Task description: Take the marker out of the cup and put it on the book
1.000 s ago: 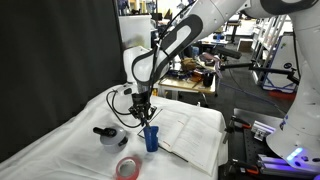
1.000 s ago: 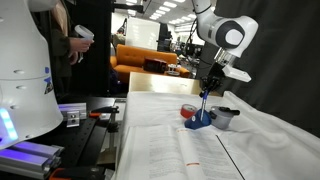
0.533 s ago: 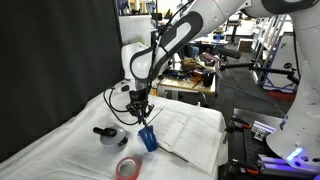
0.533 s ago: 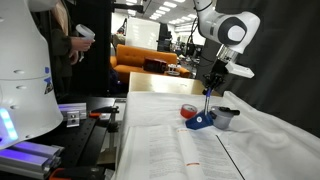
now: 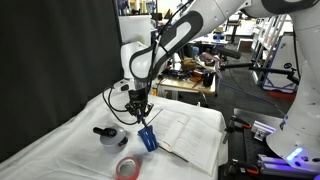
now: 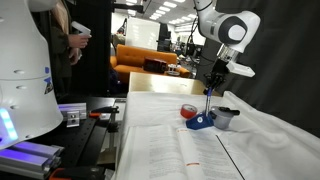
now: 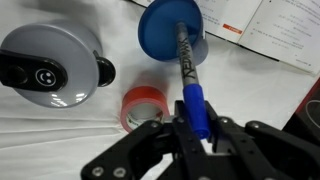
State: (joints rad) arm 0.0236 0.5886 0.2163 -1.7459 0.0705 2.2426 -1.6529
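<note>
Your gripper point(image 7: 197, 128) is pinching the marker point(image 7: 187, 70) by its upper, blue end, with the jaws pressed against it. The marker's lower end sits inside the cup point(image 7: 155, 35). In an exterior view the cup point(image 5: 148, 139) stands tilted on the white cloth point(image 5: 70, 140), just beside the book point(image 5: 190, 135). The tape ring point(image 7: 143, 104) and grey pot point(image 7: 50, 65) lie near the cup.
</note>
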